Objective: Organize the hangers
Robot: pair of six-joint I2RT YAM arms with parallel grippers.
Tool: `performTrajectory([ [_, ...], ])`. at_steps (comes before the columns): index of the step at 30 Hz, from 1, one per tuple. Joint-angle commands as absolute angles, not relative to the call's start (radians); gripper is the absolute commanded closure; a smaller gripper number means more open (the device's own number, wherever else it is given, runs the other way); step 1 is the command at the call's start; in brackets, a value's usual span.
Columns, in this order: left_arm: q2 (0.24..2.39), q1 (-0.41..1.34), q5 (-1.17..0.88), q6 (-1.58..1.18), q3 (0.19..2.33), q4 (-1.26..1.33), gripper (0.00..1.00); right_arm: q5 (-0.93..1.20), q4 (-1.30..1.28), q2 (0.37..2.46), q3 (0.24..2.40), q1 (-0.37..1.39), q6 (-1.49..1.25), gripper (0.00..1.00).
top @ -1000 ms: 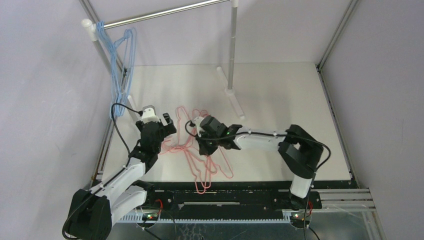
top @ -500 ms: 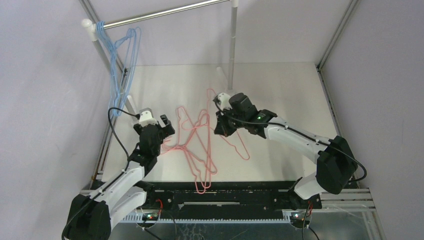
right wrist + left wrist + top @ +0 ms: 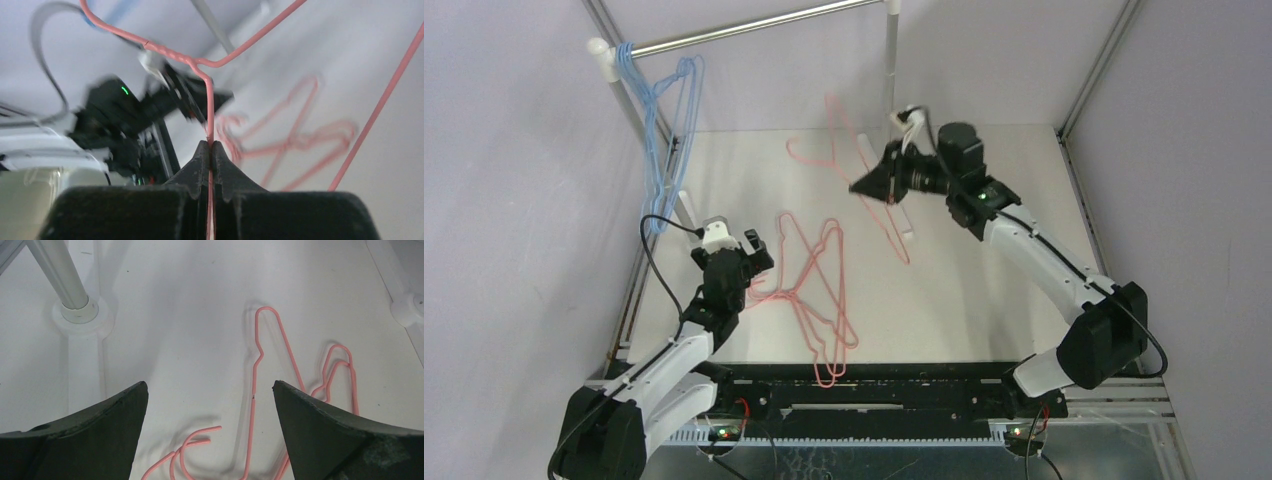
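Pink hangers (image 3: 816,290) lay tangled on the white table (image 3: 984,260) in the top view, just beside the left gripper (image 3: 752,248). Blue hangers (image 3: 669,130) hung at the left end of the rail (image 3: 754,25). Right gripper (image 3: 864,185) was up in the air, one pink hanger (image 3: 894,230) dangling from it.

Left wrist: jaws wide apart, empty, above the table's pink wires; post base (image 3: 75,310) upper left.

Right wrist: jaws pinched tight on the lifted hanger's shoulder.

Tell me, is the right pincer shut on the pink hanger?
Shut: the right pincer pinches the pink hanger, its wire squeezed with no gap showing; overhead, the hanger hangs in the air.
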State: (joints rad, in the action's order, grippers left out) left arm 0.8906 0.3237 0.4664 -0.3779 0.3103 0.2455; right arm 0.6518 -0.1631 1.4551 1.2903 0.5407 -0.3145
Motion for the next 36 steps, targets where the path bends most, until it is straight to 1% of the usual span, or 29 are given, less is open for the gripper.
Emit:
performTrajectory([
  [1,0.893,0.315,0.471,-0.39,0.314,0.289,0.01,0.803,0.226,1.473,1.438,0.495,-0.569,1.0],
  [6,0.896,0.315,0.471,-0.387,0.317,0.287,0.01,0.816,0.347,1.611,1.64,0.491,-0.692,1.0],
  [14,0.883,0.316,0.463,-0.385,0.318,0.284,0.01,0.785,0.535,1.807,1.825,0.487,-0.877,1.0],
  [22,0.871,0.316,0.452,-0.387,0.312,0.284,0.0,0.721,0.668,1.974,2.01,0.489,-0.982,1.0],
  [25,0.874,0.315,0.439,-0.391,0.31,0.29,0.01,0.699,0.653,2.025,2.085,0.494,-0.988,1.0],
  [30,0.878,0.316,0.423,-0.394,0.313,0.295,0.01,0.642,0.497,2.103,2.213,0.532,-0.901,1.0],
  [36,0.873,0.315,0.43,-0.384,0.314,0.291,0.0,0.566,0.437,2.159,2.245,0.572,-0.854,1.0],
])
